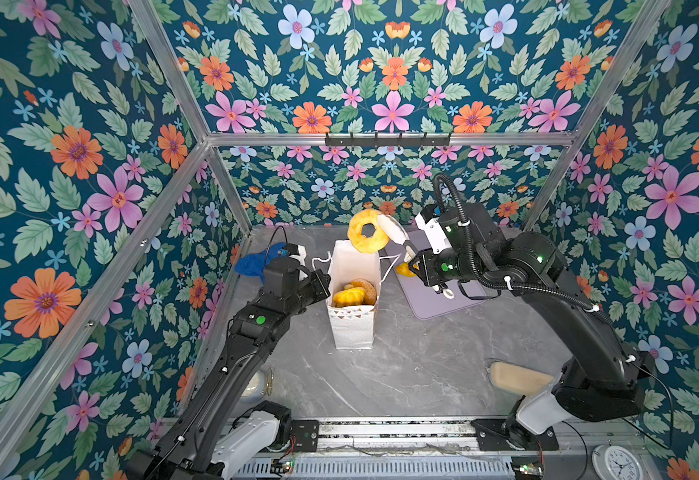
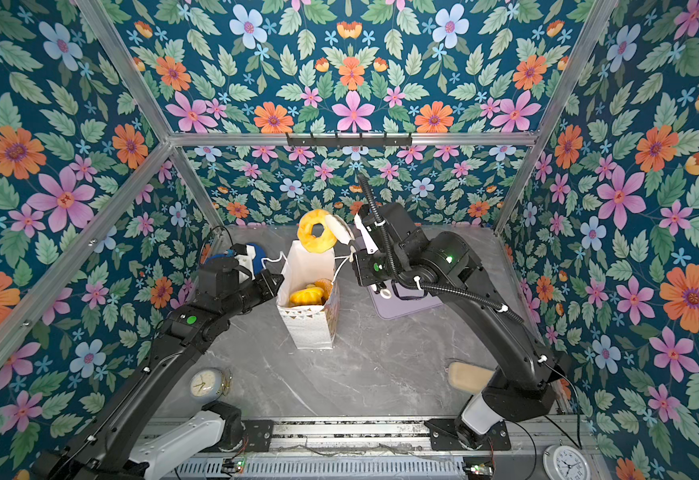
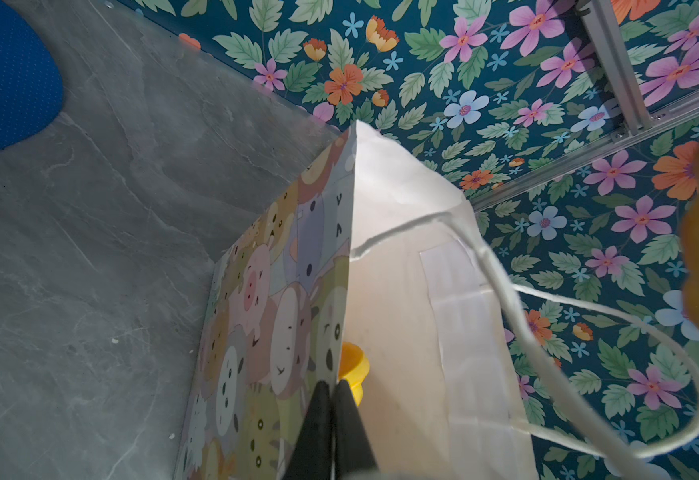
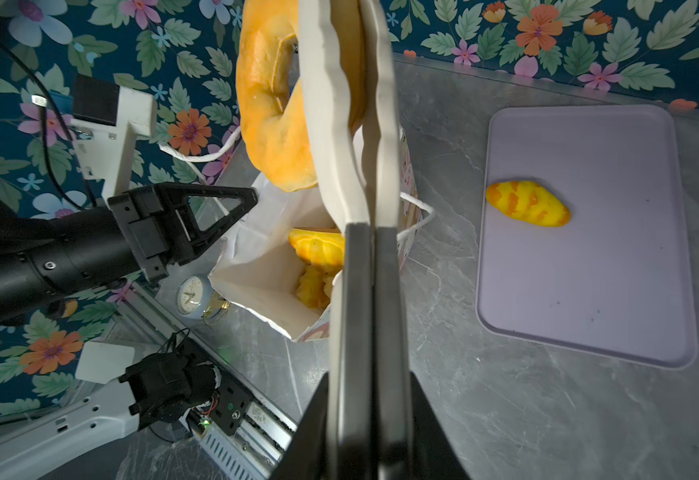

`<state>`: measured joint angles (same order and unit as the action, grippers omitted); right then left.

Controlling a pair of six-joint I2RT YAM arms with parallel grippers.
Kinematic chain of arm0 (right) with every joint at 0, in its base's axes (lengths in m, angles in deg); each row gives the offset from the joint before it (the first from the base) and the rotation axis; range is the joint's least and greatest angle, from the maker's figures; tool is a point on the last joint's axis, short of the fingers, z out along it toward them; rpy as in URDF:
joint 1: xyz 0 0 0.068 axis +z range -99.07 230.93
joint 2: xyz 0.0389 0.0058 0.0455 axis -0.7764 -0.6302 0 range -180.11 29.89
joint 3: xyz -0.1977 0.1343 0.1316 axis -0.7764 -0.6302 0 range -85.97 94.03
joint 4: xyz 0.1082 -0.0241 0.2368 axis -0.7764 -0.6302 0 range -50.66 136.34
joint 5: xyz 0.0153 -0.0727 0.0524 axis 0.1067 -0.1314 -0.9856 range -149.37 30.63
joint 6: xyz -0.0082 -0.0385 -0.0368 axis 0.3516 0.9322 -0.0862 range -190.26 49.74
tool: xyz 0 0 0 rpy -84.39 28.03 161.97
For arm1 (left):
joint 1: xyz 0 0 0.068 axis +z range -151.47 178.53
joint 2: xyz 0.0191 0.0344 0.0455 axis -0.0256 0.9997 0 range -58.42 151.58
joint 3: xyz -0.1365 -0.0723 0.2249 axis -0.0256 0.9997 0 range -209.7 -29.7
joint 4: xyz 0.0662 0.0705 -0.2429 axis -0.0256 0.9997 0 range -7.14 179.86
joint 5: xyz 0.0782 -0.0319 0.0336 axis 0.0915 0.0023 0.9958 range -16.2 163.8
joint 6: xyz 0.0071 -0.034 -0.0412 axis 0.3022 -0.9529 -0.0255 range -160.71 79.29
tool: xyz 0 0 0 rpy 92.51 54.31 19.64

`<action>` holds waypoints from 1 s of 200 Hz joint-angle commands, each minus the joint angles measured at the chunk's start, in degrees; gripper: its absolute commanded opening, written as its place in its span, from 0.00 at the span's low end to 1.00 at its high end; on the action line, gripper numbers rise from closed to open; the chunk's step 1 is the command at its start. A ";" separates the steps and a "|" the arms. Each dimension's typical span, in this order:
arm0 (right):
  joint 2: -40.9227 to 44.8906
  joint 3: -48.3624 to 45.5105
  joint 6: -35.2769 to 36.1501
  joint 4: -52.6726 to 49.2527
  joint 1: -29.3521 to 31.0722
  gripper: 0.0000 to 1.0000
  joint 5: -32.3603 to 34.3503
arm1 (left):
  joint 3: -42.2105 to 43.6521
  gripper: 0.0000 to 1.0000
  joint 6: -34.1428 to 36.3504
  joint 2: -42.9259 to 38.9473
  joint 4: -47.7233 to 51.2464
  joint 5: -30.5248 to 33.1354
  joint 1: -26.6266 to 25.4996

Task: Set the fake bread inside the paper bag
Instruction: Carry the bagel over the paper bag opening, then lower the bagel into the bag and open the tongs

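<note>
- The grey marble table (image 1: pixel 402 374) carries everything in your workspace.
- The lilac tray (image 4: pixel 589 291) lies flat to the right of the bag and near it. One striped bun (image 4: pixel 528 203) of the fake bread rests on it.
- The paper bag (image 1: pixel 352 328) stands upright near the middle of the table with its mouth open and its white cord handles hanging out to both sides. Several pieces of fake bread (image 1: pixel 350 296) already lie inside.
- Your left gripper (image 3: pixel 334 395) is clamped on the bag's left rim, with its jaws pressed together and the paper wall between them.
- Your right gripper (image 4: pixel 375 232) is closed tight around a pair of white tongs (image 4: pixel 331 124).
- The tongs pinch the ring bagel (image 1: pixel 366 230). In both top views it hangs in the air over the bag's far rim, clear of the bread inside.
</note>
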<state>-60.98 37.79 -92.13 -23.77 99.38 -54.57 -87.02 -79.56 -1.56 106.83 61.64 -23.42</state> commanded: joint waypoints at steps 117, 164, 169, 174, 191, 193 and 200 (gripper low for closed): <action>-15.63 13.94 4.39 -14.05 9.34 0.18 18.63 | 0.45 0.08 -0.25 -0.44 -1.96 -0.32 0.02; -16.44 13.42 4.48 -14.34 9.98 0.23 18.06 | 0.63 0.08 -0.12 -0.44 -2.00 -0.32 0.06; -16.46 13.22 4.47 -14.27 10.00 0.24 17.99 | 0.63 0.08 -0.16 -0.44 -2.05 -0.32 0.05; -16.40 13.06 4.47 -14.24 9.93 0.25 17.84 | 0.68 0.08 -0.12 -0.44 -2.01 -0.32 0.05; -16.36 12.44 4.55 -13.72 9.98 0.28 17.40 | 0.73 0.08 -0.20 -0.44 -2.12 -0.32 0.07; -16.31 12.39 4.51 -13.69 10.00 0.28 17.32 | 0.72 0.08 -0.20 -0.44 -2.09 -0.34 0.07; -16.27 12.10 4.55 -13.45 10.09 0.30 17.05 | 0.73 0.08 -0.22 -0.45 -2.12 -0.32 0.02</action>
<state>-77.51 50.43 -87.91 -37.49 109.30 -37.85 -86.36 -79.58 -1.84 106.13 61.64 -23.42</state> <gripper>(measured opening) 0.270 0.082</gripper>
